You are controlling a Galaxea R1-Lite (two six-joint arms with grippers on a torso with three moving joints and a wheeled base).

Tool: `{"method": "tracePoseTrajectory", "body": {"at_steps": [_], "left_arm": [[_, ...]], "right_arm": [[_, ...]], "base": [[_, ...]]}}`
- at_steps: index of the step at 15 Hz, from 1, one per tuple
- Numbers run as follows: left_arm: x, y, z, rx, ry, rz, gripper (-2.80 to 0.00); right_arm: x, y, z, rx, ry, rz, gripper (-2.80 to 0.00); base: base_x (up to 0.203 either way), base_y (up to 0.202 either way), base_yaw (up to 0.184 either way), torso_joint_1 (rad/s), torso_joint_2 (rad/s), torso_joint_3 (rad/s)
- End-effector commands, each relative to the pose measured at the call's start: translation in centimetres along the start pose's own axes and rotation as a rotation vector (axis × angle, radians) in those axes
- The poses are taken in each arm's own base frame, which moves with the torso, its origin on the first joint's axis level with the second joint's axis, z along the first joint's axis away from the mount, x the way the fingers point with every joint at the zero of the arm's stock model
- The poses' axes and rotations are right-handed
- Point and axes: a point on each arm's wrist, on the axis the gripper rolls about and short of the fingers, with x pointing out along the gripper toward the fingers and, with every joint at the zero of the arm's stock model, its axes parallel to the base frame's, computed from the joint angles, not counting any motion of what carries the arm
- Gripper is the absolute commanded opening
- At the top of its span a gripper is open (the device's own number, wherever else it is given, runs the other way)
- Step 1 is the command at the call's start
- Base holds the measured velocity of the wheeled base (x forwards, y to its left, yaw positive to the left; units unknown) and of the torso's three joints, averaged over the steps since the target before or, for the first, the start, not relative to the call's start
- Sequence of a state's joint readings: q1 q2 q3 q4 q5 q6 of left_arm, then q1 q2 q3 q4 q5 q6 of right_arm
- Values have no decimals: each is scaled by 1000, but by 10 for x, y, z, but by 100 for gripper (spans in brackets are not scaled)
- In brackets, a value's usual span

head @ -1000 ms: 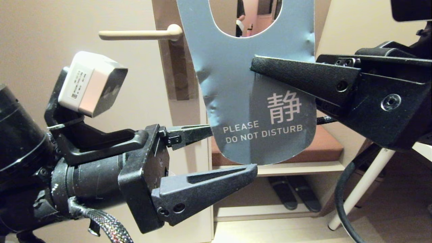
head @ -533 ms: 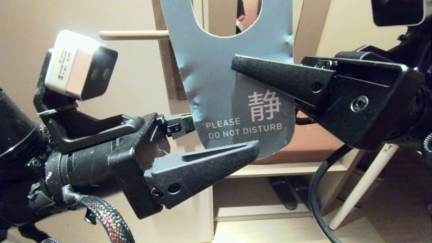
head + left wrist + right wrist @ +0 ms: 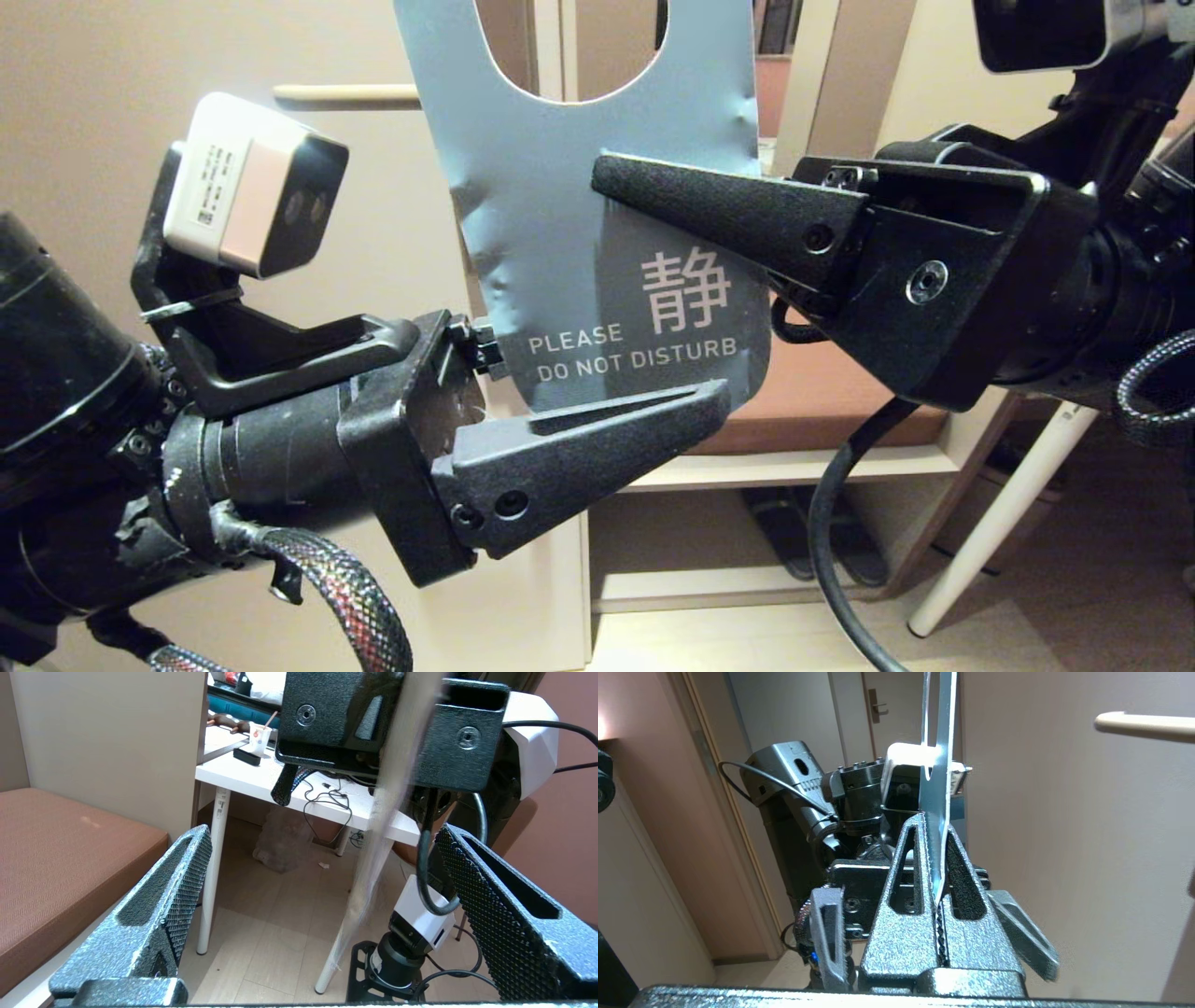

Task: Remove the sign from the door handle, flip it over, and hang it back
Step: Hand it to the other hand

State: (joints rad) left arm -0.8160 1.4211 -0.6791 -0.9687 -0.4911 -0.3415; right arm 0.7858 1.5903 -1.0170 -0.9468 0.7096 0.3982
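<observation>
- The right gripper (image 3: 607,177) was clamped on the sign (image 3: 579,233), holding it upright off the handle (image 3: 345,92), blue-grey "PLEASE DO NOT DISTURB" face toward the head camera.
- The sign's hole sat at the top, right of the handle's tip; the card hid the rest of the lever.
- The left gripper (image 3: 607,392) stood wide open around the sign's bottom edge, one finger (image 3: 579,448) in front and the other behind, gripping nothing.
- A bench (image 3: 822,401) lay beyond.
</observation>
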Motion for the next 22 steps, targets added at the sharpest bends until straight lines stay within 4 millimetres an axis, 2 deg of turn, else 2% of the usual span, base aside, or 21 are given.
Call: {"method": "tracePoseTrajectory", "body": {"at_steps": [1,11,12,22], "left_arm": [[0,0,0,0,-3,-4,0],[-2,-1,-2,5,-12,-7,0],[-2,-1,-2,5,-12,-7,-280],[-3,-1,-1,7,-17,-9,-280]], "right_arm": [[3,2,-2,4,2,18,-280],[7,1,-7,12,12,25,-280],[8,1,-6,12,11,25,-280],[7,1,-6,11,9,24,-280]], "base": [[0,0,0,0,0,0],[0,0,0,0,0,0],[0,0,0,0,0,0],[0,0,0,0,0,0]]}}
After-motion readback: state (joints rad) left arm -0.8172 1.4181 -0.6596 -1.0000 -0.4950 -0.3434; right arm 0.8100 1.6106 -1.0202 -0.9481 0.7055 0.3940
